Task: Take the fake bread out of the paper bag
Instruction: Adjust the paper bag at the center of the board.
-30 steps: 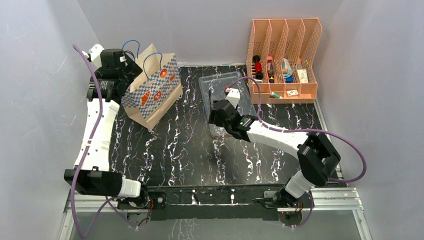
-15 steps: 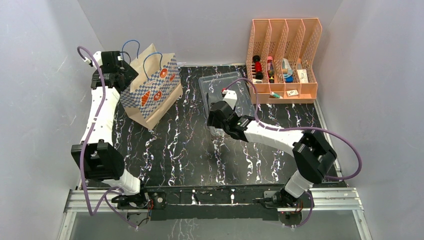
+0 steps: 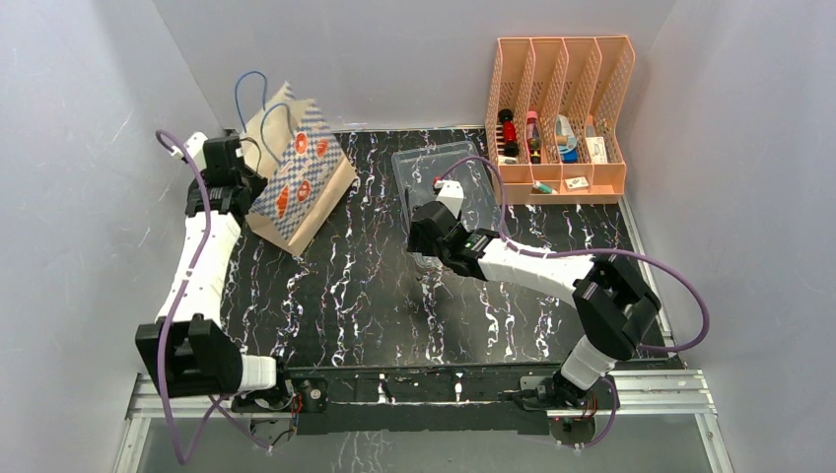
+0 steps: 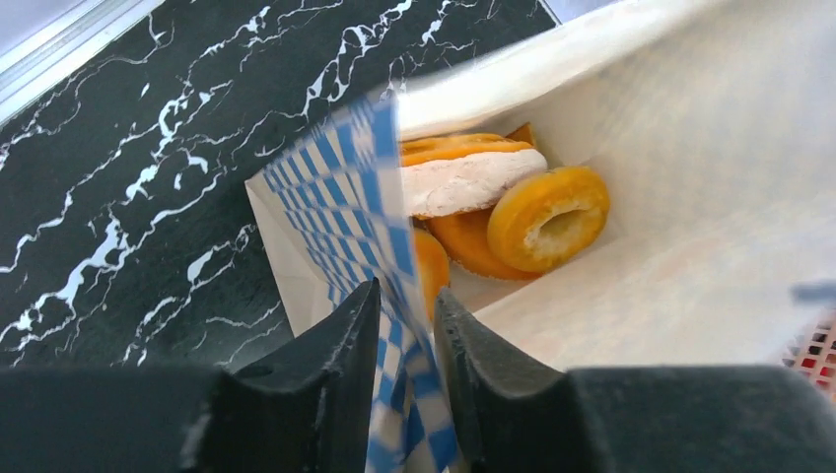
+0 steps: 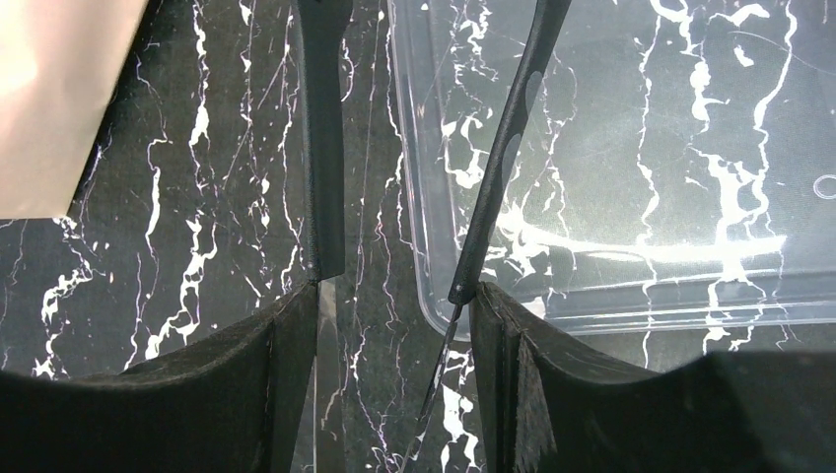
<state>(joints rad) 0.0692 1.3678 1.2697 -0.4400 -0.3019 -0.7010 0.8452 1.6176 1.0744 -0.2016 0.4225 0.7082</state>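
Note:
The paper bag (image 3: 301, 182) stands tilted at the back left, tan with a blue-and-white checkered band (image 4: 345, 197). My left gripper (image 3: 251, 185) (image 4: 406, 291) is shut on the checkered rim, with paper pinched between the jaws. Inside the open bag lies the fake bread: a golden ring donut (image 4: 548, 217), a long bun with a white face (image 4: 463, 179) and an orange bun (image 4: 431, 266). My right gripper (image 3: 424, 258) (image 5: 394, 291) hovers at the near left corner of the clear tray (image 5: 611, 307). It is shut on a pair of black-tipped tongs (image 5: 320, 148), whose arms are spread.
The clear plastic tray (image 3: 434, 153) lies mid-table behind the right gripper. An orange file rack (image 3: 557, 108) with small items stands at the back right. Grey walls close in on the left, back and right.
The left gripper came round onto the bag's rim and closed on it. The bag has tipped, its handles now higher. The right arm has barely moved.

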